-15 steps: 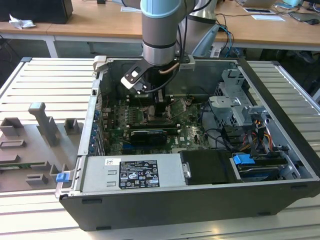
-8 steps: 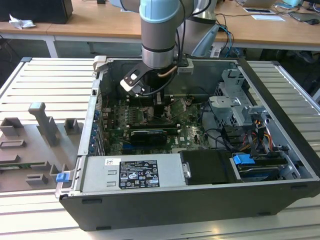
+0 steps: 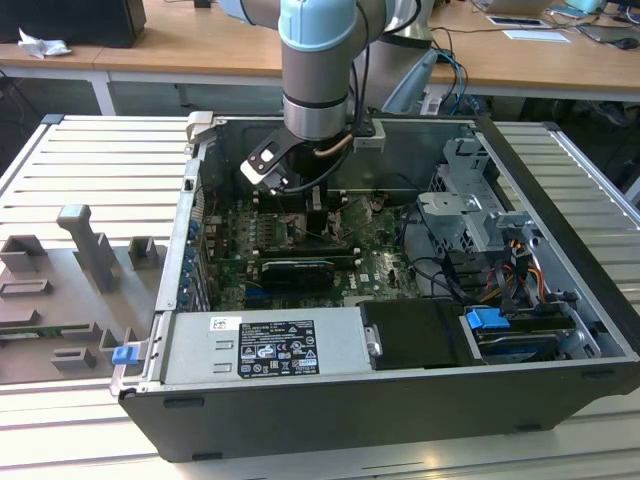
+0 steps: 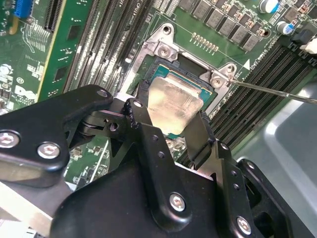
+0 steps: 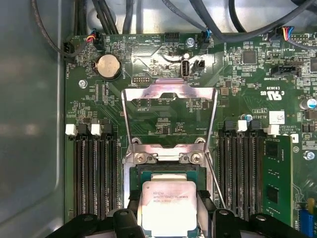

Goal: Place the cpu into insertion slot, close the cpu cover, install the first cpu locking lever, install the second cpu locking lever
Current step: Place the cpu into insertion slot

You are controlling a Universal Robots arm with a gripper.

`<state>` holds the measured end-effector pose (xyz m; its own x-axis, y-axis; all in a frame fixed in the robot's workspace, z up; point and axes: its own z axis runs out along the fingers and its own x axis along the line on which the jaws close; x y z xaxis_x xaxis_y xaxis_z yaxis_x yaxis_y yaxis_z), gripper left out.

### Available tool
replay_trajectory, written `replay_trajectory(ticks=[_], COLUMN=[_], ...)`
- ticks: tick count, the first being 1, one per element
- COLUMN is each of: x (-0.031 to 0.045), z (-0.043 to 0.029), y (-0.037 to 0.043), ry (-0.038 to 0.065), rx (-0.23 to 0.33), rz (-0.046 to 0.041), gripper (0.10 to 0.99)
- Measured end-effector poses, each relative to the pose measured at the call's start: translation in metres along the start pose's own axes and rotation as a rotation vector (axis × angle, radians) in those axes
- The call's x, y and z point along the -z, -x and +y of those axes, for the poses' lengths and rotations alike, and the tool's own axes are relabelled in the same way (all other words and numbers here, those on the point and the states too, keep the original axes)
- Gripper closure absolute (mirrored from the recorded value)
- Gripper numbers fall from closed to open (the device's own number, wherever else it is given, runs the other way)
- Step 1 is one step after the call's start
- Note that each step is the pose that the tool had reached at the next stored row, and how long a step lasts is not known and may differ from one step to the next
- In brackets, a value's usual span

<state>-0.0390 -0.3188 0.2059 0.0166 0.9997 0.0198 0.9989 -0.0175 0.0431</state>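
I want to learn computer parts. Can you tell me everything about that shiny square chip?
The chip is a flat square with a pale silvery metal face, faint print and a thin green edge. Two black fingers pinch its opposite sides. It lies over the square socket on the green board; whether it is seated is unclear.

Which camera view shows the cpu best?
The second wrist view: the cpu shows nearly whole between the gripper fingers. The first wrist view shows its face cropped; in the exterior view the arm hides it.
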Motion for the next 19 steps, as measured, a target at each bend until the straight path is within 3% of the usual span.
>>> replay_trajectory(ticks=[9,11,12,19], x=[-0.0034,-0.0035,-0.0035,-0.0015], z=[0.0000,0.0000,0.0000,0.0001], y=[-0.0006,-0.0006,-0.0006,-0.0007], ry=[-0.001,-0.001,-0.001,-0.001], rx=[-0.001,-0.001,-0.001,-0.001], rz=[-0.0003,-0.0002,-0.0003,-0.0002], gripper=[0.557,0.541,0.478,0.478])
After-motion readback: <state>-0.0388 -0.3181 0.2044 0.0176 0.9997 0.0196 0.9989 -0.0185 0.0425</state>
